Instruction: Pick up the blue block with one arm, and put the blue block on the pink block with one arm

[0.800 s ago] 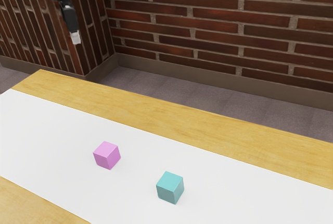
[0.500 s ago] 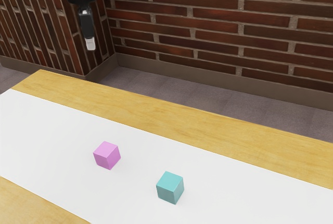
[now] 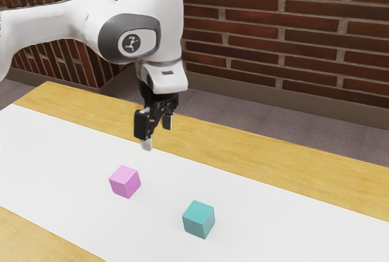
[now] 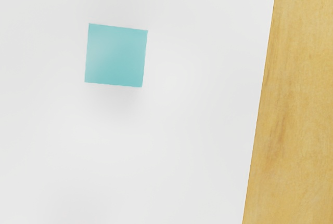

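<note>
The blue block (image 3: 199,219), teal in colour, rests on the white table surface toward the front, and it appears again in the wrist view (image 4: 115,54) with bare white around it. The pink block (image 3: 124,181) sits a short way off toward the exterior view's left, apart from the blue one. My gripper (image 3: 155,133) hangs above the table, behind both blocks and higher than them. Its fingers are open and hold nothing.
The white surface (image 3: 55,152) runs along the middle of the table, with wooden strips (image 3: 255,152) on the far side and at the near left corner. A brick wall (image 3: 273,25) stands behind the table. The wooden strip (image 4: 291,104) borders the white area beside the blue block.
My arm has swung down from the upper left corner to a spot over the table behind the blocks. Neither block has moved.
</note>
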Robot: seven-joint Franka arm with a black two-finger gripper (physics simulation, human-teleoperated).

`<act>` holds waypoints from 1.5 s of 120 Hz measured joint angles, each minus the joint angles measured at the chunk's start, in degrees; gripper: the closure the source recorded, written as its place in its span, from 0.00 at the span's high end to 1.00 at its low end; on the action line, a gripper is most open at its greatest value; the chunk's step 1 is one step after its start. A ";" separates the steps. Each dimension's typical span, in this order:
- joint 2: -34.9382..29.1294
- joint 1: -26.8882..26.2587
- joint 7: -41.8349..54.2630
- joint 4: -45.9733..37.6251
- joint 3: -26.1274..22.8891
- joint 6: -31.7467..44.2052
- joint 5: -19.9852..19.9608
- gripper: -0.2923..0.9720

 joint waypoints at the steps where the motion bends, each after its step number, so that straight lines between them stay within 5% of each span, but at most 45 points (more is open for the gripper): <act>1: -0.11 0.17 0.23 -0.48 0.00 0.56 -0.06 0.77; 31: 0.59 14.62 4.29 -9.42 -0.05 14.49 -5.40 0.77; 82: 9.10 3.10 7.93 -12.16 -0.21 28.11 -9.90 0.77; 180: 15.54 0.46 10.58 -21.32 -0.57 45.32 -15.04 0.77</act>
